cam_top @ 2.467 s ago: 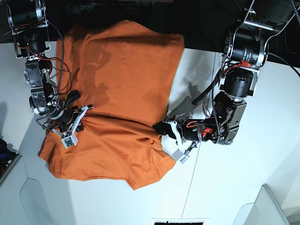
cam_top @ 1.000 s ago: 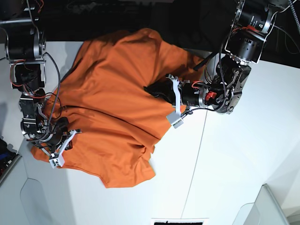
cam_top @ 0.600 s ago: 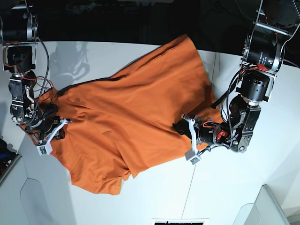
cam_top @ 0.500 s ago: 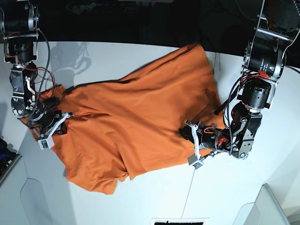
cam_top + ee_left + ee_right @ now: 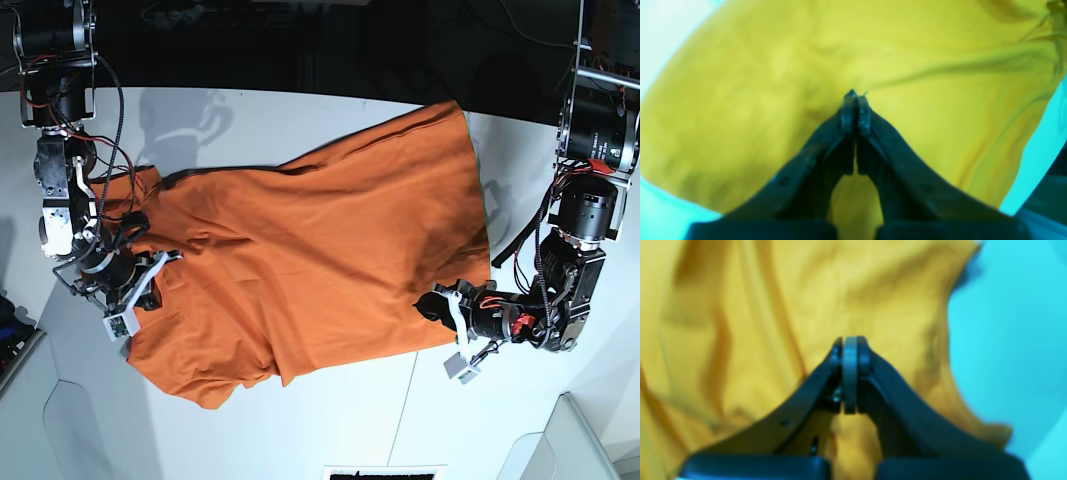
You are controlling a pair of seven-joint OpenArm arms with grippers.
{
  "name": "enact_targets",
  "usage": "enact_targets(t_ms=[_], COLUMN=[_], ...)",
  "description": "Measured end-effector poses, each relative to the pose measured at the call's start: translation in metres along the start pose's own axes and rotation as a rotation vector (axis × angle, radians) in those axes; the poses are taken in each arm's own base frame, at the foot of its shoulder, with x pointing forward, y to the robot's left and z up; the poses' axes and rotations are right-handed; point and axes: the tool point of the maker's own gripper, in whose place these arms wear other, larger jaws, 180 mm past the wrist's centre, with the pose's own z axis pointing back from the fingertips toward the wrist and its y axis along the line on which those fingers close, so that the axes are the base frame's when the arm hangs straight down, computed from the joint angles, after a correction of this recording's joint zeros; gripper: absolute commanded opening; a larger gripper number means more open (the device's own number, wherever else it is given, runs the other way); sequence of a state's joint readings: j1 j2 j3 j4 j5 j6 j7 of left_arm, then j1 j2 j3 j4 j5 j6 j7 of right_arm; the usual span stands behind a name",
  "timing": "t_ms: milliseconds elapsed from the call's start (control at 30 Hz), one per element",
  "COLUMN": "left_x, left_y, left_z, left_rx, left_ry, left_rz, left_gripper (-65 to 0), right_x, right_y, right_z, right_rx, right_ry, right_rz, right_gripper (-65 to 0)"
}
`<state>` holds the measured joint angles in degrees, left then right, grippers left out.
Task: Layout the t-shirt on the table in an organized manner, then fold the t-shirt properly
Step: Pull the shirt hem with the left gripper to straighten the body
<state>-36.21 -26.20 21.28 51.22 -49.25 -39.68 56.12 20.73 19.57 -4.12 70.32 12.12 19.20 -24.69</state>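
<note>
**Orange t-shirt stretched between two closed grippers on the white table**

Nearest, in the left wrist view, the left arm's dark two-fingered gripper (image 5: 855, 100) has its jaws pressed together on a small pinch of the plain orange soft-fabric t-shirt (image 5: 773, 83); creases run away from the tips toward the upper right. In the right wrist view, the right arm's matching dark gripper (image 5: 850, 343) is likewise pressed together, its tips lying over rumpled cloth (image 5: 750, 306), with bare tabletop to the right; a grip on the fabric there cannot be confirmed, as the picture is blurred.

Farther off, the base view shows the whole scene from above. The t-shirt (image 5: 310, 260) lies spread on the large smooth white tabletop (image 5: 520, 410), wrinkled and skewed, one corner reaching the far edge at upper right and a loose flap at lower left. The left gripper (image 5: 435, 305) meets the garment's right-hand edge; the right gripper (image 5: 150, 270) sits at its left-hand edge. A thin dark seam line (image 5: 405, 420) crosses the table below the cloth.
</note>
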Motion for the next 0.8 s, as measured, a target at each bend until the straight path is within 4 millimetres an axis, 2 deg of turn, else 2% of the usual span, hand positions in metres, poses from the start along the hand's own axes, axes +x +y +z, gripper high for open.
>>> enact_targets(t_ms=[100,167,233,333,500,667,800], left_x=[-0.025,-0.049,-0.061,-0.072,-0.078,-0.074,-0.067], left_y=[0.004,0.001,-0.005,-0.005,-0.004,0.000,0.003], left_z=[-0.003,-0.009,-0.015,-0.017,-0.020,-0.019,-0.018], left_rx=[0.002,-0.005,-0.029,-0.027,-0.016,0.007,0.021], left_ry=[0.038,0.078,0.075,0.077,0.054,0.051,0.051], left_rz=[0.026,0.046,0.065,0.067,0.052,0.016,-0.004], left_gripper=[-63.7,-63.7,-63.7,-63.7,-63.7,-63.7,-63.7], right_x=[0.008,0.006,-0.004,-0.023,-0.046,-0.059,-0.062], right_y=[0.005,0.005,0.000,-0.009,-0.037,-0.050,-0.055], right_z=[-0.014,-0.025,-0.034,-0.036,-0.022,-0.006,0.006], right_rx=[0.001,0.002,-0.011,-0.025,-0.067,-0.096,-0.120], right_ry=[-0.004,0.020,0.067,0.108,0.129,0.117,0.109], right_rz=[-0.005,-0.006,-0.001,-0.009,-0.041,-0.070,-0.085], right_gripper=[-65.0,-65.0,-65.0,-65.0,-65.0,-65.0,-65.0])
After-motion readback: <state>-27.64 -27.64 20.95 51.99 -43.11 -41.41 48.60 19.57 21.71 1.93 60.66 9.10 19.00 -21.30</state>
